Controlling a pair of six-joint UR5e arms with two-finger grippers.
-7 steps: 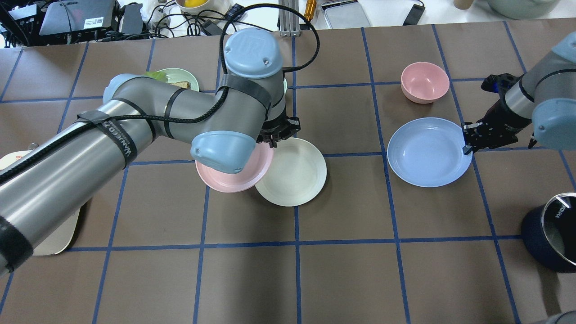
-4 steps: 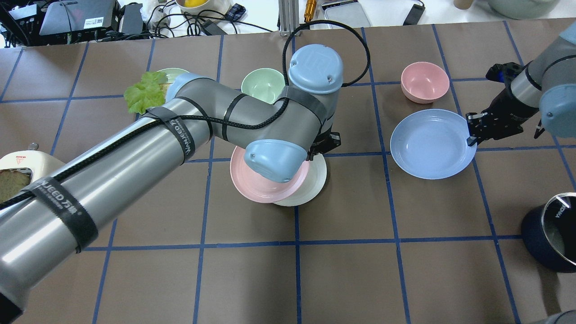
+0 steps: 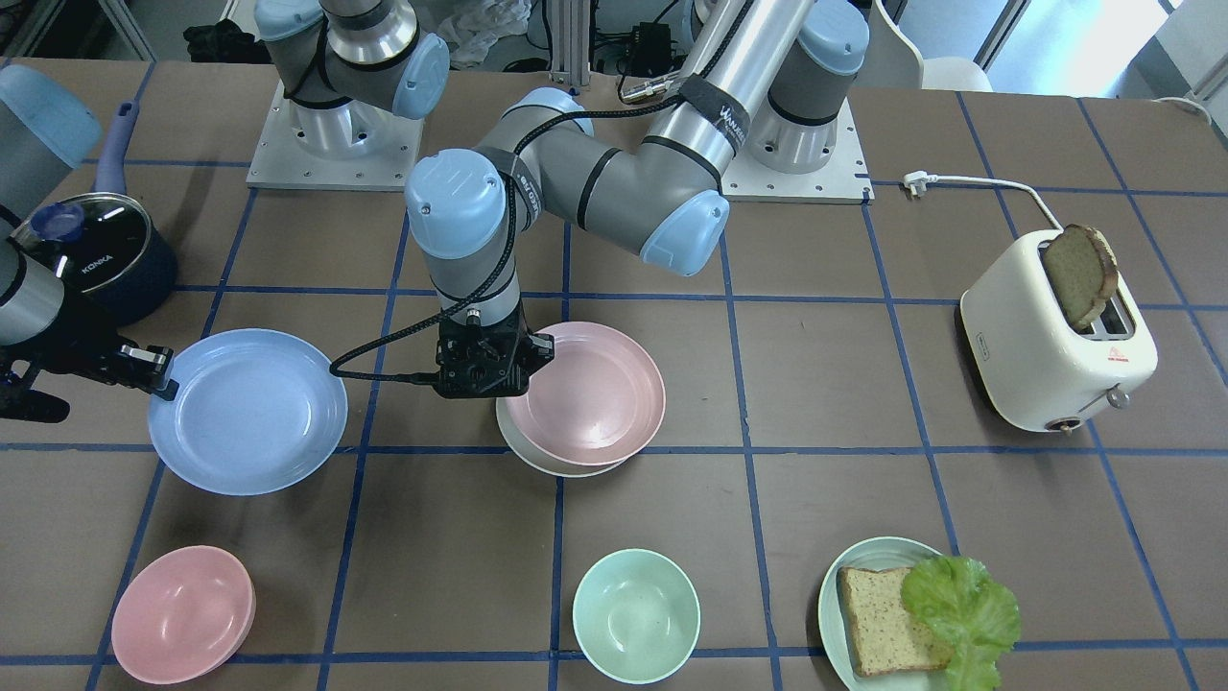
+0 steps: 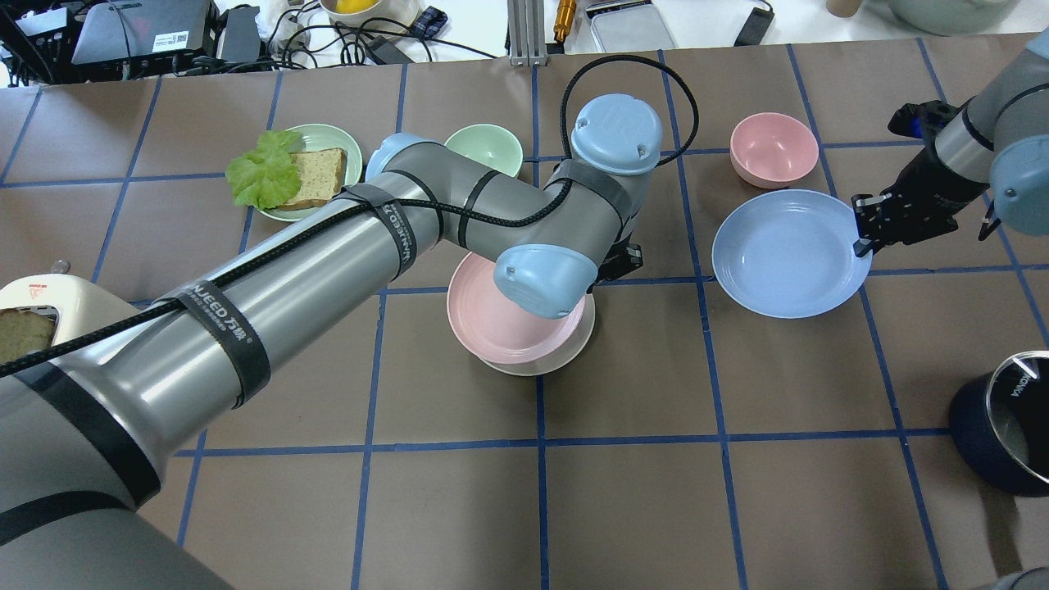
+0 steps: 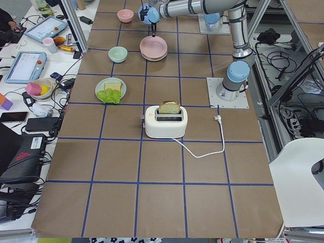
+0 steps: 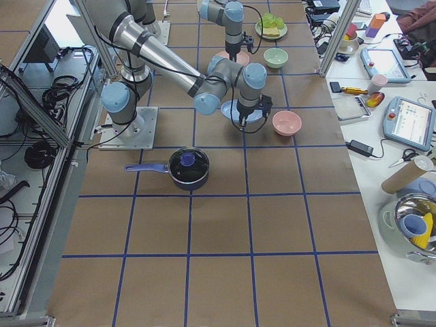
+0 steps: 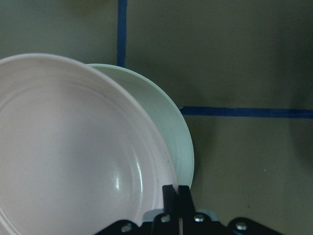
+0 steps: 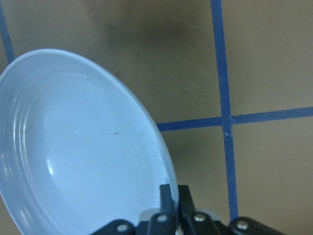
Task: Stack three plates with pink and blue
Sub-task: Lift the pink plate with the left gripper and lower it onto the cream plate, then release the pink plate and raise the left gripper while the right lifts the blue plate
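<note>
Left pincer (image 7: pixel 176 195) is pinched tight on the pink plate (image 4: pixel 500 324) rim. Since 0.6 s back the plate has slid further over the cream plate (image 7: pixel 168 122) and now covers nearly all of it, only a crescent showing. Right pincer (image 8: pixel 175 195) is clamped on the blue plate (image 4: pixel 787 254) rim. That plate has crept slightly toward the pink bowl (image 4: pixel 774 149), well apart from the other two.

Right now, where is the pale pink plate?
The pale pink round plastic plate is mid-table in the overhead view, over the cream-white round plate, its rim pinched by the left tool.
</note>
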